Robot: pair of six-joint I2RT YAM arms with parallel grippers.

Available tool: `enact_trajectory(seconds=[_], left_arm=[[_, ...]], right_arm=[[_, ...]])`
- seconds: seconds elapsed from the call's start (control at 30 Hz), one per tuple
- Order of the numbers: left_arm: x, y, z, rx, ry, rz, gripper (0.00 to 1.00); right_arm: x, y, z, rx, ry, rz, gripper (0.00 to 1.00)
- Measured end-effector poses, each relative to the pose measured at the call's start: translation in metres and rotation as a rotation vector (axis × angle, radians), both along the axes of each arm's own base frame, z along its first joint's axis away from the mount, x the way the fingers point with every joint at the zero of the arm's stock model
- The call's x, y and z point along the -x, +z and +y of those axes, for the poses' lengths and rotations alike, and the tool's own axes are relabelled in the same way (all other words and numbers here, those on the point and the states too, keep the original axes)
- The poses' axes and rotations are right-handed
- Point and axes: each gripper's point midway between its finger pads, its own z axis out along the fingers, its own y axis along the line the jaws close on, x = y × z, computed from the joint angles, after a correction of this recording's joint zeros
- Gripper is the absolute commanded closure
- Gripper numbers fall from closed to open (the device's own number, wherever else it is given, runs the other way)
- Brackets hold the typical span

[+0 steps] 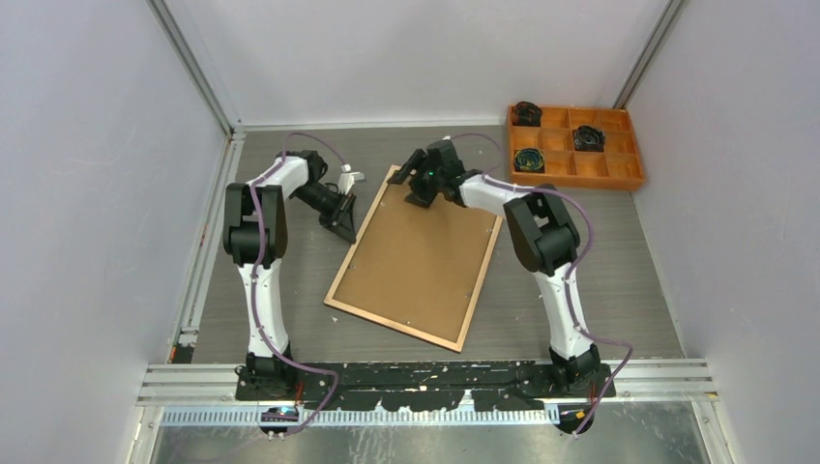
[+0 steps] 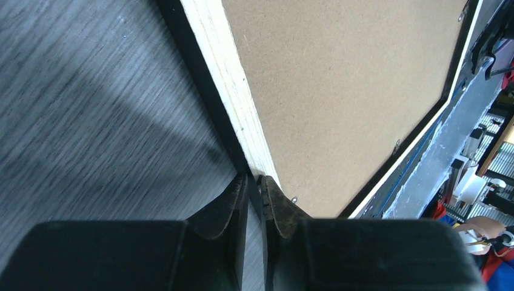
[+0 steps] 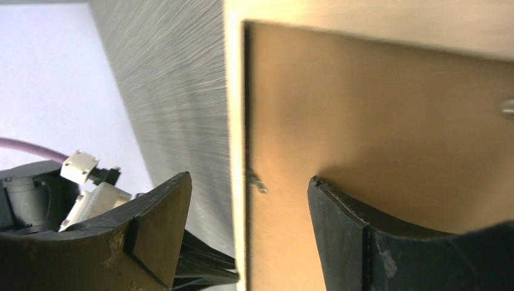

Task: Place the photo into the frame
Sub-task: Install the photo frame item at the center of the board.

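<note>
Large frame (image 1: 392, 326) flat on the table (image 1: 600, 290), wood-coloured back up, reaching from one set of jaws to the other. Brown backing (image 1: 416, 256) seated inside its rim. No photo in view; perhaps beneath the backing, impossible to tell. Judged step: work on the frame's back, either freeing or securing the backing.

Orange tray (image 1: 580, 180) well beyond and to the right of the right jaws, split into compartments. Dark coiled items in three of them, two along its left side and one nearer the middle.

At the frame's left rim, left gripper (image 1: 344, 224), jaws nearly closed, seemingly pinching that rim between the tips. At the far corner, right gripper (image 1: 425, 188), jaws wide apart and holding nothing, one finger off the frame over the table, the other over the backing.

Small metal tab (image 3: 255, 180) midway between those open jaws, at the seam of rim and backing. Next move, probably: a careful nudge or pinch on that tab, with a steady hold on the left.
</note>
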Motion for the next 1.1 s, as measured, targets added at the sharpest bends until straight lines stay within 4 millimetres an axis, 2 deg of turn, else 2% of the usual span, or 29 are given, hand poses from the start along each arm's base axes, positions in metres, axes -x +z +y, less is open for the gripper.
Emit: enact_trajectory(seconds=[0.2,0.3,0.33,0.6,1.1], left_arm=[[0.002,0.000,0.001,-0.006,-0.004,-0.003,0.86],[0.002,0.000,0.001,-0.007,-0.004,-0.002,0.86],[0.003,0.000,0.002,-0.007,-0.004,-0.002,0.86],[0.002,0.000,0.002,-0.008,-0.005,-0.003,0.86],[0.002,0.000,0.002,-0.009,-0.005,-0.004,0.87]], right_arm=[[-0.006,-0.001,-0.084,0.145,-0.117,0.016,0.26],[-0.007,-0.009,-0.115,0.203,-0.169,0.028,0.29],[-0.009,-0.008,-0.119,0.204,-0.178,0.029,0.30],[-0.010,-0.010,-0.123,0.252,-0.180,0.008,0.36],[-0.025,-0.012,-0.120,0.241,-0.217,-0.008,0.43]])
